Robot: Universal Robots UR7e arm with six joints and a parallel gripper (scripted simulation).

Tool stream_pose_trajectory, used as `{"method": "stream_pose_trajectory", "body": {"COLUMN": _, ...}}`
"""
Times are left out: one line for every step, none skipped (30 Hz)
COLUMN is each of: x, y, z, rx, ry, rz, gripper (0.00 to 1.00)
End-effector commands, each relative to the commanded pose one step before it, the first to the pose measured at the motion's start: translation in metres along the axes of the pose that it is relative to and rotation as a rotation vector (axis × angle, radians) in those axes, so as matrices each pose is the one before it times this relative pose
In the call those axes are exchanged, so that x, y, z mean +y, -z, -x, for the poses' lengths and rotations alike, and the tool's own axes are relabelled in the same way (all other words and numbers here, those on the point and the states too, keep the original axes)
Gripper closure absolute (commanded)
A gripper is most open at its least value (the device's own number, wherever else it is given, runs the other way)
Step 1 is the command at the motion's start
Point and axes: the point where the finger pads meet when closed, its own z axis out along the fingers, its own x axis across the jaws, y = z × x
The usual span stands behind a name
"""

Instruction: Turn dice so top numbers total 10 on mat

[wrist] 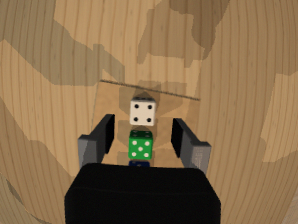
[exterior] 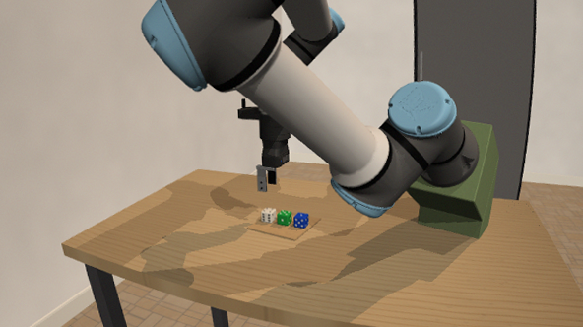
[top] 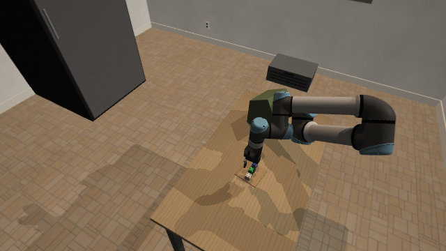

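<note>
Lowering your black 2-finger gripper (top: 250, 165) (exterior: 267, 182) (wrist: 143, 128), open, off-centre within the wooden bench (top: 202, 181) (exterior: 425, 276) (wrist: 30, 120) edges might tip the green, perhaps plastic, cube (top: 251, 170) (exterior: 284, 217) (wrist: 140, 146).

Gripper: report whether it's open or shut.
Open. The wrist view shows the gripper's fingers standing wide apart, no die gripped between them.
</note>
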Motion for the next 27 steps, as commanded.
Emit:
{"method": "stream_pose_trajectory", "body": {"x": -0.00021, "y": 0.00049, "z": -0.00016, "rx": 0.00032, "ry": 0.00027, "rz": -0.00052, "gripper": 0.0}}
{"method": "stream_pose_trajectory", "body": {"x": 0.0, "y": 0.0, "z": 0.0, "rx": 0.0, "ry": 0.0, "rz": 0.0, "gripper": 0.0}}
{"method": "stream_pose_trajectory", "body": {"x": 0.0, "y": 0.0, "z": 0.0, "rx": 0.0, "ry": 0.0, "rz": 0.0, "gripper": 0.0}}
{"method": "stream_pose_trajectory", "body": {"x": 0.0, "y": 0.0, "z": 0.0, "rx": 0.0, "ry": 0.0, "rz": 0.0, "gripper": 0.0}}
{"method": "stream_pose_trajectory", "body": {"x": 0.0, "y": 0.0, "z": 0.0, "rx": 0.0, "ry": 0.0, "rz": 0.0, "gripper": 0.0}}
{"method": "stream_pose_trajectory", "body": {"x": 0.0, "y": 0.0, "z": 0.0, "rx": 0.0, "ry": 0.0, "rz": 0.0, "gripper": 0.0}}
{"method": "stream_pose_trajectory", "body": {"x": 0.0, "y": 0.0, "z": 0.0, "rx": 0.0, "ry": 0.0, "rz": 0.0, "gripper": 0.0}}
{"method": "stream_pose_trajectory", "body": {"x": 0.0, "y": 0.0, "z": 0.0, "rx": 0.0, "ry": 0.0, "rz": 0.0, "gripper": 0.0}}
{"method": "stream_pose_trajectory", "body": {"x": 0.0, "y": 0.0, "z": 0.0, "rx": 0.0, "ry": 0.0, "rz": 0.0, "gripper": 0.0}}
{"method": "stream_pose_trajectory", "body": {"x": 0.0, "y": 0.0, "z": 0.0, "rx": 0.0, "ry": 0.0, "rz": 0.0, "gripper": 0.0}}
{"method": "stream_pose_trajectory", "body": {"x": 0.0, "y": 0.00003, "z": 0.0, "rx": 0.0, "ry": 0.0, "rz": 0.0, "gripper": 0.0}}
{"method": "stream_pose_trajectory", "body": {"x": 0.0, "y": 0.00017, "z": 0.0, "rx": 0.0, "ry": 0.0, "rz": 0.0, "gripper": 0.0}}
{"method": "stream_pose_trajectory", "body": {"x": 0.0, "y": 0.00044, "z": 0.0, "rx": 0.0, "ry": 0.0, "rz": 0.0, "gripper": 0.0}}
{"method": "stream_pose_trajectory", "body": {"x": 0.0, "y": 0.0008, "z": 0.0, "rx": 0.00001, "ry": 0.0, "rz": 0.0, "gripper": 0.0}}
{"method": "stream_pose_trajectory", "body": {"x": 0.0, "y": 0.00122, "z": 0.0, "rx": 0.0, "ry": 0.0, "rz": 0.0, "gripper": 0.0}}
{"method": "stream_pose_trajectory", "body": {"x": 0.0, "y": 0.00169, "z": 0.00001, "rx": -0.00001, "ry": 0.0, "rz": 0.0, "gripper": 0.0}}
{"method": "stream_pose_trajectory", "body": {"x": 0.0, "y": 0.00219, "z": -0.00001, "rx": 0.00001, "ry": 0.0, "rz": 0.0, "gripper": 0.0}}
{"method": "stream_pose_trajectory", "body": {"x": 0.00001, "y": 0.00269, "z": 0.00001, "rx": -0.00001, "ry": 0.0, "rz": 0.0, "gripper": 0.0}}
{"method": "stream_pose_trajectory", "body": {"x": -0.00001, "y": 0.00319, "z": -0.00001, "rx": 0.00001, "ry": 0.0, "rz": 0.0, "gripper": 0.0}}
{"method": "stream_pose_trajectory", "body": {"x": 0.0, "y": 0.00366, "z": 0.0, "rx": 0.0, "ry": 0.0, "rz": 0.0, "gripper": 0.0}}
{"method": "stream_pose_trajectory", "body": {"x": 0.0, "y": 0.0, "z": 0.0, "rx": 0.0, "ry": 0.0, "rz": 0.0, "gripper": 0.0}}
{"method": "stream_pose_trajectory", "body": {"x": 0.0, "y": 0.0, "z": 0.0, "rx": 0.0, "ry": 0.0, "rz": 0.0, "gripper": 0.0}}
{"method": "stream_pose_trajectory", "body": {"x": 0.0, "y": 0.0041, "z": 0.0, "rx": 0.0, "ry": 0.0, "rz": 0.0, "gripper": 0.0}}
{"method": "stream_pose_trajectory", "body": {"x": 0.0, "y": 0.00449, "z": 0.0, "rx": 0.0, "ry": 0.0, "rz": 0.0, "gripper": 0.0}}
{"method": "stream_pose_trajectory", "body": {"x": 0.0, "y": 0.00482, "z": 0.0, "rx": 0.0, "ry": 0.0, "rz": 0.0, "gripper": 0.0}}
{"method": "stream_pose_trajectory", "body": {"x": 0.0, "y": 0.00508, "z": 0.0, "rx": 0.0, "ry": 0.0, "rz": 0.0, "gripper": 0.0}}
{"method": "stream_pose_trajectory", "body": {"x": 0.0, "y": 0.00526, "z": 0.0, "rx": 0.0, "ry": 0.0, "rz": 0.0, "gripper": 0.0}}
